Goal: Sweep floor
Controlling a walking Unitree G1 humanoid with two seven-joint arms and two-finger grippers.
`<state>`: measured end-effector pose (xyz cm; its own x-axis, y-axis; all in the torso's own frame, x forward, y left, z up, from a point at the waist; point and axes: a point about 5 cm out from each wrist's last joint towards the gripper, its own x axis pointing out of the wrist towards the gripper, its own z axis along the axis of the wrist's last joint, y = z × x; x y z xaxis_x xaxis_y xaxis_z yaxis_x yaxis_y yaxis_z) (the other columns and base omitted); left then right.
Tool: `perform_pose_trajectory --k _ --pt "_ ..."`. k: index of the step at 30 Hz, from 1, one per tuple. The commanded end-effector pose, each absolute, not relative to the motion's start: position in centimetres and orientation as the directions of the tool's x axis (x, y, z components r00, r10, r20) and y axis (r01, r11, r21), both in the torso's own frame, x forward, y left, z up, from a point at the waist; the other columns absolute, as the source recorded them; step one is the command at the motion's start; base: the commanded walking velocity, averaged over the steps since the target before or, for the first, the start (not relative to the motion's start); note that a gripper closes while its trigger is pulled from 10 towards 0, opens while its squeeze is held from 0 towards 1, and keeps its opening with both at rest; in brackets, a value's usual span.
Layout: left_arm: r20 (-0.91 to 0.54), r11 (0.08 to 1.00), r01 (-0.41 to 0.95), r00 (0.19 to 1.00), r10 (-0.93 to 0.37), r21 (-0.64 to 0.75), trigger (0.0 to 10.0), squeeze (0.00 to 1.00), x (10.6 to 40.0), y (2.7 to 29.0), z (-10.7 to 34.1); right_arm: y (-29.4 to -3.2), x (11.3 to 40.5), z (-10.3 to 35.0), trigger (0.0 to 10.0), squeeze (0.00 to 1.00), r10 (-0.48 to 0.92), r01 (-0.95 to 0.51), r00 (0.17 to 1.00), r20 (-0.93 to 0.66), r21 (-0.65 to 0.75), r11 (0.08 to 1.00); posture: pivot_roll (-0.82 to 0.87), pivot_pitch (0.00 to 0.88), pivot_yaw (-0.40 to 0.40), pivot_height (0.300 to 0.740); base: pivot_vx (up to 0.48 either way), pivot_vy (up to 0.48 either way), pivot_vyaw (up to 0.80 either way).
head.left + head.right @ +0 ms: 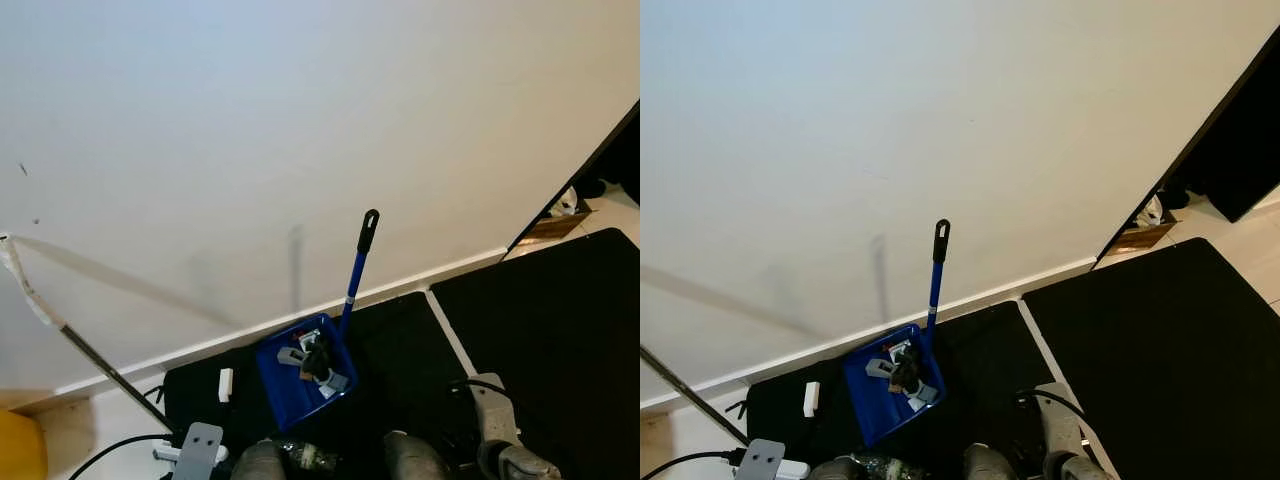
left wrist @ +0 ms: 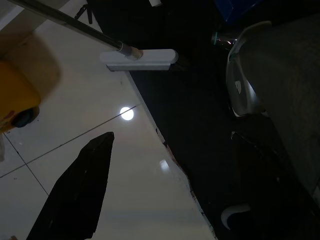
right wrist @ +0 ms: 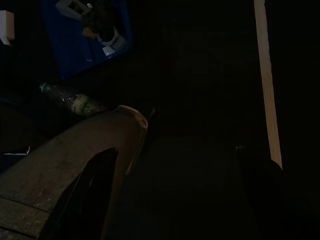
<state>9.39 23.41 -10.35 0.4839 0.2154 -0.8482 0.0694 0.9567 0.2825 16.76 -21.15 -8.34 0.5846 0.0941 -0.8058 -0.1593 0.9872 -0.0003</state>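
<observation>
Black floor mats [image 1: 540, 330] are covering pale tile along a white wall [image 1: 300, 120], with a white baseboard [image 1: 300, 318] running below it. A blue dustpan [image 1: 290, 385] is sitting on the mat at 6 o'clock, holding grey and white scraps, its blue handle [image 1: 355, 270] leaning up toward 12. A mop pole [image 1: 90, 355] is slanting in at 8 o'clock. A plastic bottle [image 3: 75, 102] is lying just beside the dustpan. Both arms are hanging idle; left gripper [image 2: 80, 195] and right gripper [image 3: 175, 190]: can't tell the finger state of either.
</observation>
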Motion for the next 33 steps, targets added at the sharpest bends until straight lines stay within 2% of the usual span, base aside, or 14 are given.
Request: perform_pose_trajectory --k 1,33 --pt "-0.860 0.960 0.073 0.466 0.207 0.270 10.0 0.00 8.72 22.94 -10.63 -21.49 16.40 -8.46 10.0 0.00 0.084 -0.156 0.571 -0.816 -0.007 0.988 0.05 0.101 -0.062 0.740 0.000 0.000 0.00" --pt "-0.862 0.960 0.079 0.465 0.202 0.267 10.0 0.00 8.82 22.80 -10.65 -21.70 16.39 -8.41 10.0 0.00 0.080 -0.157 0.573 -0.816 -0.013 0.988 0.04 0.100 -0.066 0.740 0.000 0.000 0.00"
